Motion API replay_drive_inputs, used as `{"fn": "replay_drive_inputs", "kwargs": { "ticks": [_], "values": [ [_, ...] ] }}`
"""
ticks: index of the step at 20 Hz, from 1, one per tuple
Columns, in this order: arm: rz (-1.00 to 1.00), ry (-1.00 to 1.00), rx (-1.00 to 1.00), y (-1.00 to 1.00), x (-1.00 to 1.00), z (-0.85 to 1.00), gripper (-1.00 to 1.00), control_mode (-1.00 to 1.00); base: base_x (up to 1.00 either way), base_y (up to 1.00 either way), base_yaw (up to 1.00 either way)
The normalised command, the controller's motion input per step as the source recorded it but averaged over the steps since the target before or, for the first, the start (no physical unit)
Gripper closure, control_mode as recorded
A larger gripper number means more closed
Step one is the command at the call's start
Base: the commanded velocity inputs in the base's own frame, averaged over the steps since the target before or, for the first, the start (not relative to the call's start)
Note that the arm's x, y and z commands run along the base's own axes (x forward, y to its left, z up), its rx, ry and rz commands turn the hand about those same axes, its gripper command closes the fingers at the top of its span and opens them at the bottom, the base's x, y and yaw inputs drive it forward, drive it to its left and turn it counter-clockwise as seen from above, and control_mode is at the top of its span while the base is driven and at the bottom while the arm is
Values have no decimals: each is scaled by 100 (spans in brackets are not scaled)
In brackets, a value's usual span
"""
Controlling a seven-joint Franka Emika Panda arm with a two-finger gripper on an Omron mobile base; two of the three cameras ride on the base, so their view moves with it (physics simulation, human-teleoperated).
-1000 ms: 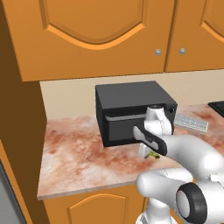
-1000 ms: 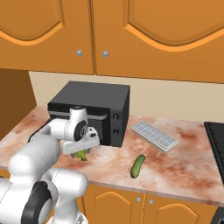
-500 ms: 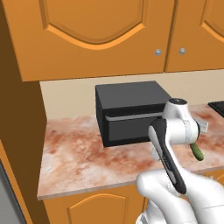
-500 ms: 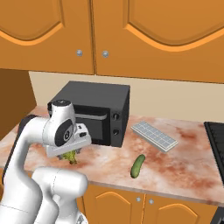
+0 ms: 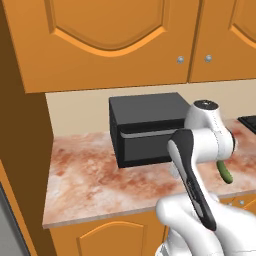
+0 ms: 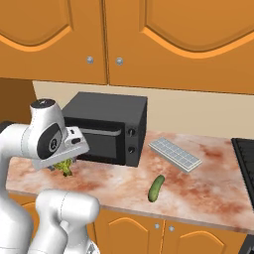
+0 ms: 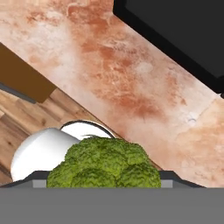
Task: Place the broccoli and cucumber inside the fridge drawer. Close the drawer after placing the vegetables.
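Over the last second the arm has swung back from the black oven toward the cameras. In the left base view its wrist has risen from the lower centre to the right of the frame, uncovering part of the cucumber (image 5: 224,172) at the right edge. In the right base view the gripper (image 6: 63,166) has shifted left and lifted the broccoli (image 6: 64,167) clear of the worktop (image 6: 208,181).
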Motion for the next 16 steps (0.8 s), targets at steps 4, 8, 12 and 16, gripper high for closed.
{"fn": "replay_drive_inputs", "kwargs": {
  "ticks": [4,8,12,16],
  "values": [
    [1,3,0,1,4,0,100,-100,0,0,0],
    [0,-1,0,0,-14,0,100,-100,0,0,0],
    [-1,-3,0,-2,-44,0,100,100,-50,-1,-1],
    [0,0,0,0,0,0,100,100,-100,0,0]
  ]
}}
